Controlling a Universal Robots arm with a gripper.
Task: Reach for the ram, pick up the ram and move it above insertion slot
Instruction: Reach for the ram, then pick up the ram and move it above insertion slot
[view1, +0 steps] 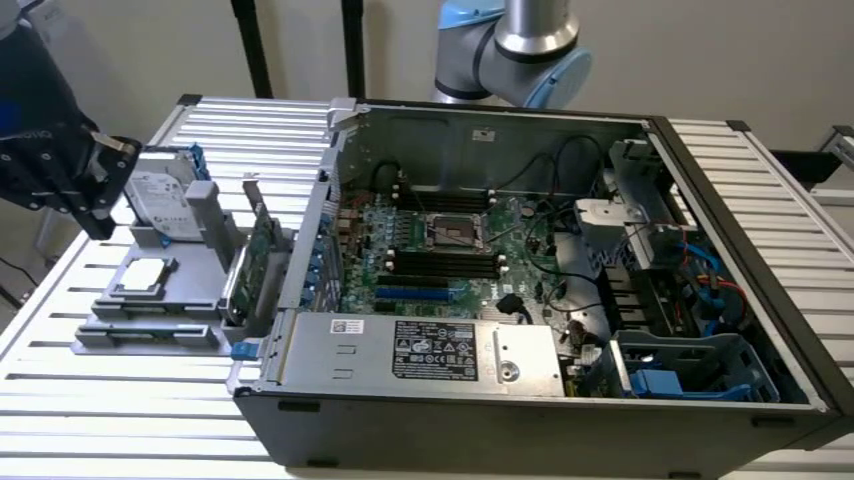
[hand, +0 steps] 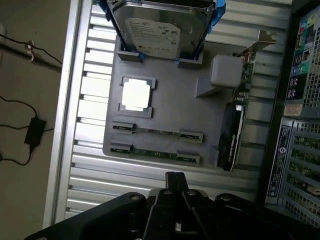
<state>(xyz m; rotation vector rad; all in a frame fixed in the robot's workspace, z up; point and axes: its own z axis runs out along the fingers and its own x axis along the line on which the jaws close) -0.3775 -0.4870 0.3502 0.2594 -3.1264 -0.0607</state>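
Reach incomplete: the black gripper (hand: 175, 174), fingers (hand: 171, 183) closed on nothing, hovers near the grey holder plate (hand: 170, 105), where the long thin green ram (hand: 156, 153) lies untouched along the edge opposite the silver hard drive (hand: 160, 25).

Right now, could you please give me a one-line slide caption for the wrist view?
Shut pincer hovers by two ram sticks on the gray parts tray, beside a hard drive and processor.
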